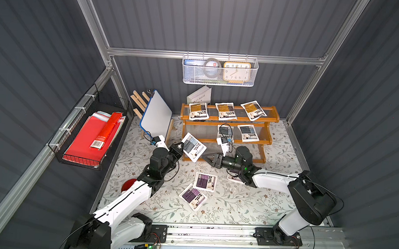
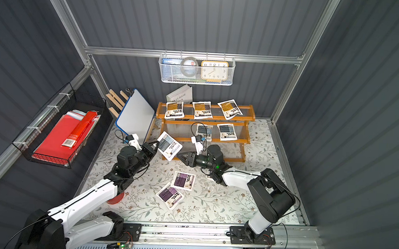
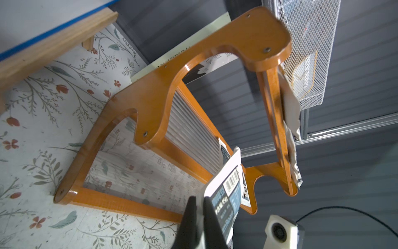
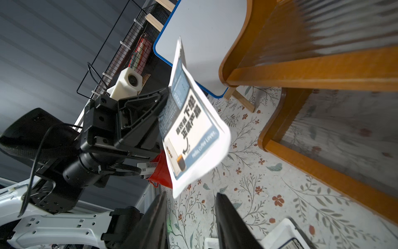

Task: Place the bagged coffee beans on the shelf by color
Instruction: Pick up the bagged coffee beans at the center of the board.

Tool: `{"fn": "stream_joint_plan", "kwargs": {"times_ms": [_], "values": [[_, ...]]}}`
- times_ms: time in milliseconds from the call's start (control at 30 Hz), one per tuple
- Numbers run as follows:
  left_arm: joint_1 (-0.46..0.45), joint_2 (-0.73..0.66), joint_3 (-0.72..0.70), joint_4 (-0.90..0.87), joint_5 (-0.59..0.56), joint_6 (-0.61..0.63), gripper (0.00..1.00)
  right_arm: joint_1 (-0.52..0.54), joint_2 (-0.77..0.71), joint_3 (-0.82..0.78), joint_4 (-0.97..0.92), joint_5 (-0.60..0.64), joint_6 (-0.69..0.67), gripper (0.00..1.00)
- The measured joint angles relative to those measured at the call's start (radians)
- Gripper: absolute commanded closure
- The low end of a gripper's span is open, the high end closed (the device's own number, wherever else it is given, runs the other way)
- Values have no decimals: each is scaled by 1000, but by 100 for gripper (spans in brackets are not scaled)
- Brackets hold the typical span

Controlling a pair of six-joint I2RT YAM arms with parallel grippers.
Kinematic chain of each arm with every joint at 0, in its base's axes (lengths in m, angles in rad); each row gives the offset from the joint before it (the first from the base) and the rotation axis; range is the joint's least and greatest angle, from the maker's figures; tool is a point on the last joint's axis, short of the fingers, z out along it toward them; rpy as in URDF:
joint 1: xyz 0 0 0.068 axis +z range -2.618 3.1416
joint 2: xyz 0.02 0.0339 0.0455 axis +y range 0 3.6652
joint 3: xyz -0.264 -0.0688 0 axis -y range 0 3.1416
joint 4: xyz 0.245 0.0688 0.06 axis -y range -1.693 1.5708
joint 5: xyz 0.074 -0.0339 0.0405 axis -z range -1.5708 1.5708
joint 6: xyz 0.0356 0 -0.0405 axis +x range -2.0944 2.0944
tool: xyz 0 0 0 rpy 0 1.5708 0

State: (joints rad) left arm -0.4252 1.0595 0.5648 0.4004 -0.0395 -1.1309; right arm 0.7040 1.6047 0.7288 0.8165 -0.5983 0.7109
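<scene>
The orange-brown shelf (image 1: 227, 118) (image 2: 203, 117) stands at the back. Three yellow-labelled bagged coffee beans (image 1: 225, 111) lie on its top tier and two blue-grey ones (image 1: 247, 132) on the middle tier. My left gripper (image 1: 181, 145) (image 2: 156, 144) (image 3: 199, 200) is shut on the edge of a blue-grey pouch (image 1: 193, 148) (image 3: 226, 194) (image 4: 191, 129), held in the air off the shelf's left end. My right gripper (image 1: 202, 156) (image 4: 191, 194) is open, empty, and points at that pouch from just short of it. Two purple pouches (image 1: 205, 181) (image 1: 193, 197) lie on the floral table. Another pouch (image 1: 234, 178) is mostly hidden under the right arm.
A tilted whiteboard (image 1: 156, 115) stands left of the shelf, and a white book (image 1: 200, 95) leans behind it. A white mesh basket (image 1: 220, 71) hangs on the back wall. A black wire basket with red folders (image 1: 87, 138) hangs on the left wall. A red cup (image 1: 128, 184) sits under the left arm.
</scene>
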Motion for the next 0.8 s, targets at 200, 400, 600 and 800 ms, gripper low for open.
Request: {"fn": "stream_joint_plan", "kwargs": {"times_ms": [200, 400, 600, 800], "values": [[0, 9, 4, 3, -7, 0, 100, 0, -2, -2, -8, 0, -4, 59], [0, 32, 4, 16, -3, 1, 100, 0, 40, 50, 8, -7, 3, 60], [0, 39, 4, 40, 8, 0, 100, 3, 93, 98, 52, -11, 32, 64], [0, 43, 4, 68, 26, 0, 100, 12, 139, 130, 89, -11, 70, 81]]}}
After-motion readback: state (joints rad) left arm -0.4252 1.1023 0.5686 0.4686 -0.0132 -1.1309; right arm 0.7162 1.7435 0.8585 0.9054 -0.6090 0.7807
